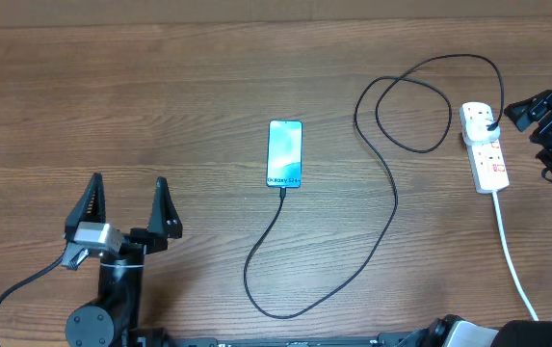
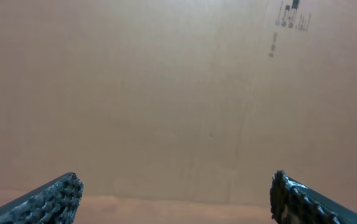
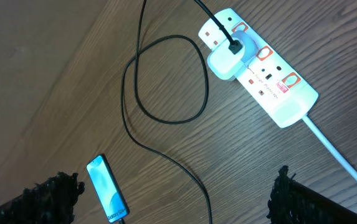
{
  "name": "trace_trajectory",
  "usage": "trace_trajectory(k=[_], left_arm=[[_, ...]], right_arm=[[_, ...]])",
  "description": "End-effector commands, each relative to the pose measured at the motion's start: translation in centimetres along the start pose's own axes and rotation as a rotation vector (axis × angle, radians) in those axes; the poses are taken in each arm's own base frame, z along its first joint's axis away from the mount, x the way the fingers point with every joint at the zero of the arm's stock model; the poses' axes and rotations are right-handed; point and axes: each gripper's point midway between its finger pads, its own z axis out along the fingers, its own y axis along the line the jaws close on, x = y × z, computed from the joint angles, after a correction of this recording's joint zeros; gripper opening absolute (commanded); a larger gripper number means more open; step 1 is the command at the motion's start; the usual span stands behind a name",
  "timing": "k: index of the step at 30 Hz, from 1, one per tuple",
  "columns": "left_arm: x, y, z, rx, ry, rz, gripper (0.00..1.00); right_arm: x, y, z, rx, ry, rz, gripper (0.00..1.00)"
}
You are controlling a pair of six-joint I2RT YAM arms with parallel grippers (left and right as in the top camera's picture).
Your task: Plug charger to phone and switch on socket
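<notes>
The phone (image 1: 285, 153) lies flat mid-table with its cyan screen up; it also shows in the right wrist view (image 3: 106, 188). The black charger cable (image 1: 391, 207) has its tip at the phone's near end, loops across the table and ends at a white adapter (image 3: 227, 59) plugged into the socket (image 1: 485, 147), a white power strip at the right, also in the right wrist view (image 3: 271, 81). My right gripper (image 1: 545, 130) is open and empty, just right of the socket, raised above the table. My left gripper (image 1: 128, 207) is open and empty at the front left.
The socket's thick white cord (image 1: 512, 260) runs toward the front right edge. A brown cardboard wall (image 2: 178, 93) fills the left wrist view. The table is wood-grained (image 1: 160, 96).
</notes>
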Motion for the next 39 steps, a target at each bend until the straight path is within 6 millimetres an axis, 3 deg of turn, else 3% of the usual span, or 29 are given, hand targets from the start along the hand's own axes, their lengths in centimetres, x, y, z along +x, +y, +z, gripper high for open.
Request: trace_trajectory(k=[1, 11, 19, 23, 32, 39], left_arm=[[0.6, 0.1, -0.5, 0.011, -0.001, 0.035, 0.99], [3.9, 0.7, -1.9, 0.016, -0.028, 0.038, 1.0], [6.1, 1.6, -2.1, -0.016, 0.05, 0.034, 0.99], [8.7, 2.2, -2.4, -0.041, 0.156, 0.025, 1.0], [13.7, 1.3, -3.7, 0.051, 0.369, 0.108, 1.0], [14.0, 1.1, -3.8, 0.067, 0.379, 0.15, 1.0]], right_arm=[[-0.4, 0.5, -0.7, -0.007, -0.025, -0.014, 1.0], [-0.4, 0.5, -0.7, -0.007, -0.025, -0.014, 1.0], [-0.4, 0.5, -0.7, -0.007, -0.025, -0.014, 1.0], [-0.4, 0.5, -0.7, -0.007, -0.025, -0.014, 1.0], [-0.4, 0.5, -0.7, -0.007, -0.025, -0.014, 1.0], [-0.4, 0.5, -0.7, -0.007, -0.025, -0.014, 1.0]])
